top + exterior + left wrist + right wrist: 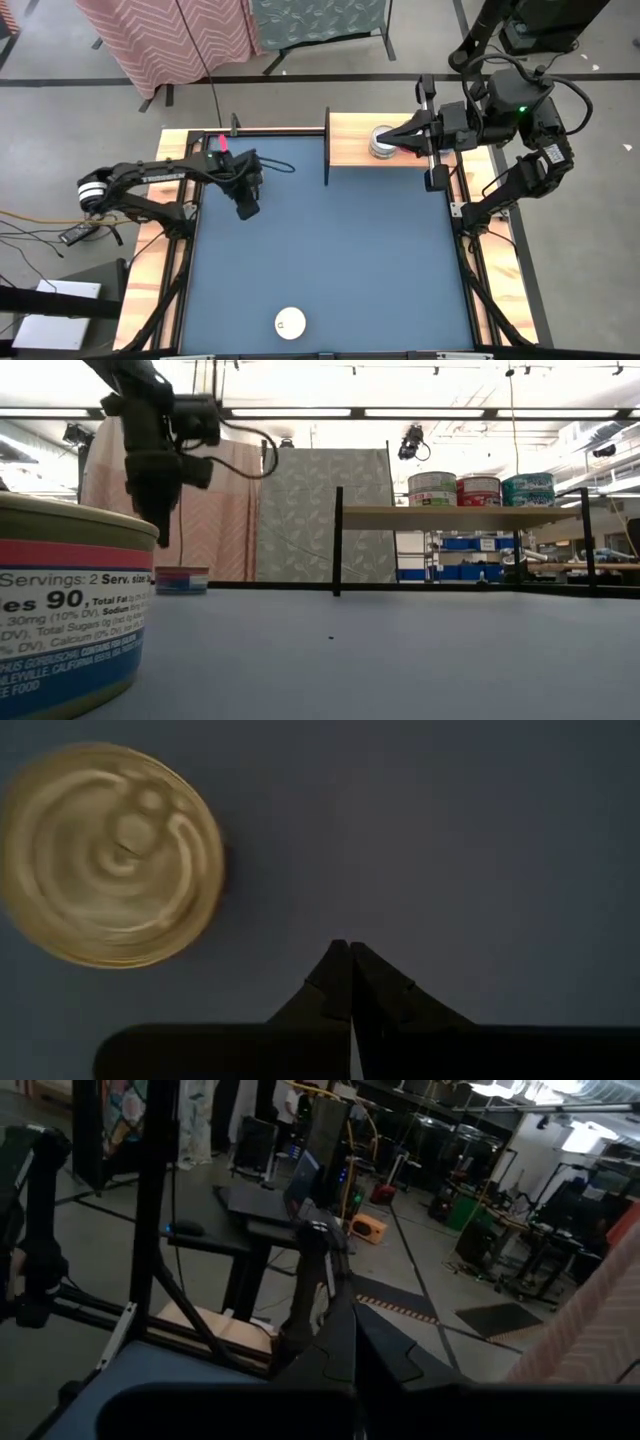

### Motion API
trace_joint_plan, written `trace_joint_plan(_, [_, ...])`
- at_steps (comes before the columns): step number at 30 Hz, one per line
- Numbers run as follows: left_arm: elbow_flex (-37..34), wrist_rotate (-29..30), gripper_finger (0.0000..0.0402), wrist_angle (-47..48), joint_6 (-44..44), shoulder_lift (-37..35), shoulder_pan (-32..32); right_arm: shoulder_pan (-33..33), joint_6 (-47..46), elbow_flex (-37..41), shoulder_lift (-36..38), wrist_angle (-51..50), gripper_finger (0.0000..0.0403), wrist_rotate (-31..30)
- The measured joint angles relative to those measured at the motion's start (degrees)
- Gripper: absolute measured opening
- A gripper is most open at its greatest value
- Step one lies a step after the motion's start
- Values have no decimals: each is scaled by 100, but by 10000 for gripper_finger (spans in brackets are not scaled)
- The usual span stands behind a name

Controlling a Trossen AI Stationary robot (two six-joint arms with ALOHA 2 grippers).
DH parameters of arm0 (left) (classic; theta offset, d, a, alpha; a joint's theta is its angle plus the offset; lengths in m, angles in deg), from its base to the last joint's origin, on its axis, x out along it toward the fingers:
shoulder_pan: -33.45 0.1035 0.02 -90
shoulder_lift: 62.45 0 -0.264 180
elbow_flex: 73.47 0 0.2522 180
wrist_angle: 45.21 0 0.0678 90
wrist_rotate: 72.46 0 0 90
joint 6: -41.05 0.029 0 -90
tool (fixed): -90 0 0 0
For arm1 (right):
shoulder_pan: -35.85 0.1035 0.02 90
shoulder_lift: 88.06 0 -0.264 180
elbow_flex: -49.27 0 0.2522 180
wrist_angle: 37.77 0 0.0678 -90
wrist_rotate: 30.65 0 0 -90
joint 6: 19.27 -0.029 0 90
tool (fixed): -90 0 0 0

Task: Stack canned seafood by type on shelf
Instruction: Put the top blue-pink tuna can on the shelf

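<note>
- Left gripper (247, 210): clenched empty, hovering above the blue table (330, 260), gold-lidded tin (108, 855) just beside.
- Right gripper (385, 138): clenched empty, over tins (480, 490) on the shelf (350, 140).
- White-lidded tin (290, 322): near the table's front edge.

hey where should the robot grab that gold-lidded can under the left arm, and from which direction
Come straight down from above and close across the round side wall of the gold-lidded can. It stands upright on the blue table with open space all round; the lid is flat and offers nothing to pinch. The left tool is shut and beside it, so it must open first.
</note>
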Motion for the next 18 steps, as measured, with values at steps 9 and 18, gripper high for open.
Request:
trace_joint_plan(9, [28, -575, 3, 5, 246, 1145, -11, 150, -49, 0, 0, -10, 7, 37])
trace_joint_plan(18, [1275, 213, 3, 103, 695, 1377, 39, 227, -86, 0, 0, -47, 7, -15])
